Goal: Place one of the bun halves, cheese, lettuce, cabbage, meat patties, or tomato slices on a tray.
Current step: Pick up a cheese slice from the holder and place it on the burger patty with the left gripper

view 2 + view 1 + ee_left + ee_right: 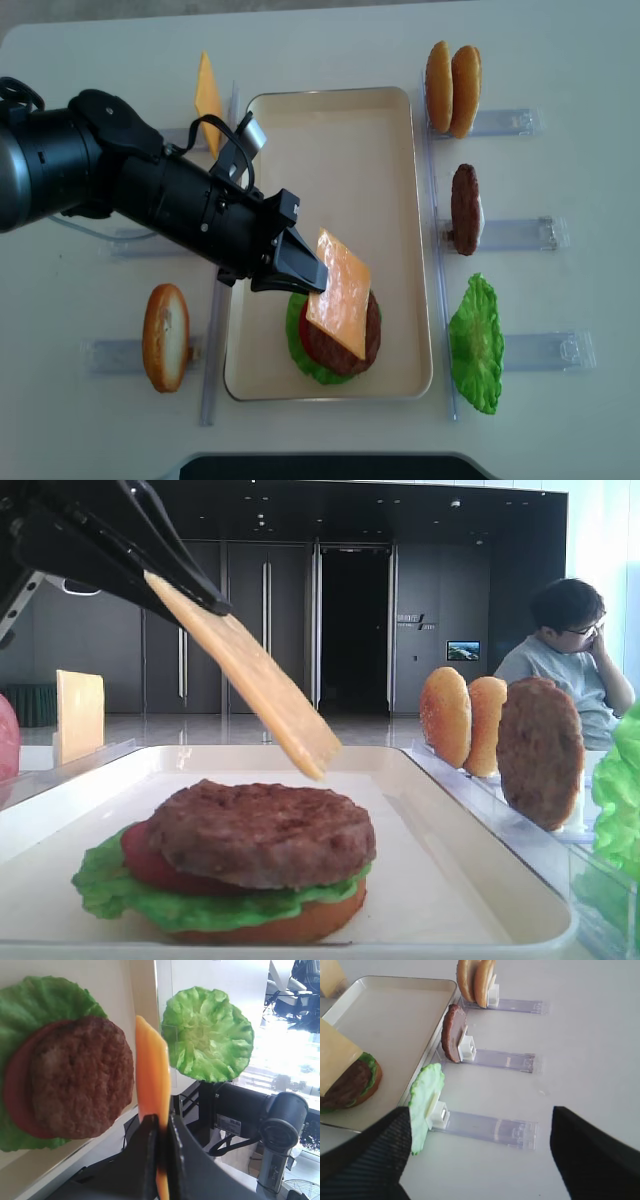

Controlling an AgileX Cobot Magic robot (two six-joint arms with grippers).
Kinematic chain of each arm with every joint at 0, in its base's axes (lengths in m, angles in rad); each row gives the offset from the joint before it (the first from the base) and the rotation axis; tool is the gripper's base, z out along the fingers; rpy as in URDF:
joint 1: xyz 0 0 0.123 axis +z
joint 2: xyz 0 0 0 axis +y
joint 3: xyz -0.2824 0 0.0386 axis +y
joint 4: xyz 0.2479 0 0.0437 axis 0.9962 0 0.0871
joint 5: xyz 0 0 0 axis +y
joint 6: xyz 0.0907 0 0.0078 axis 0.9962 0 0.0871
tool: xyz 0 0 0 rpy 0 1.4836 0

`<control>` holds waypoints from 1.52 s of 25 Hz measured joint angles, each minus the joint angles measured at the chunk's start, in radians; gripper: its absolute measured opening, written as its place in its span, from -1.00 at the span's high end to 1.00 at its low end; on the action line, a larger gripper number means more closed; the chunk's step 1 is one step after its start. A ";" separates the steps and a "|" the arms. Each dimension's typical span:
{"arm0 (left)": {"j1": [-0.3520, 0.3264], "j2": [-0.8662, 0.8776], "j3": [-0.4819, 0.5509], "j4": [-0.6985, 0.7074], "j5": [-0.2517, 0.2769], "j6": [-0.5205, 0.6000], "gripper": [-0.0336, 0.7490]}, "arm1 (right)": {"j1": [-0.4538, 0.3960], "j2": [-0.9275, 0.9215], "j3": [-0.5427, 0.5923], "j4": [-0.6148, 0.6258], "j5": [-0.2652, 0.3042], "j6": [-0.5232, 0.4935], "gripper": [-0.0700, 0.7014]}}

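You are holding the cheese point(340, 293) by one edge, the left gripper point(300, 272) pressed together on it, so the slice is hanging tilted in the air above the meat patty point(262, 832) that is topping the stack on the tray point(340, 130). Because you are pinching only a thin margin, the slice is likely drooping under its own weight, and it could slip out early or swing as you lower it. Since it is angled, its low corner would probably touch first, and the slice may fold or slide off the rounded patty onto the lettuce point(110, 885) or the bare tray floor. If you press down too far, your fingers could nudge the stack, and the tomato slice point(140, 860) might shift sideways. The right gripper point(480, 1155) is waiting with its jaws spread wide, well apart from the tray, over the white table point(560, 60). That table is smooth and pale, carrying clear holders point(520, 235) with spare bun halves point(452, 88), a patty and a leaf standing on edge. Behind it, the room is showing dark panelled doors point(350, 630), and a person point(565, 645) is sitting at the right.
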 joint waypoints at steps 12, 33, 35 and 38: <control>0.000 0.002 0.000 0.009 -0.011 0.019 0.86 | 0.000 0.000 0.000 0.000 0.000 0.000 -0.59; 0.000 0.031 0.000 0.001 -0.011 0.052 0.86 | 0.000 0.000 0.000 0.000 0.000 0.000 -0.59; 0.000 0.031 0.000 0.011 -0.011 0.042 0.86 | 0.000 0.000 0.000 0.000 0.000 0.000 -0.59; 0.000 0.031 0.000 0.056 -0.011 -0.015 0.86 | 0.000 0.000 0.000 0.000 0.000 0.000 -0.59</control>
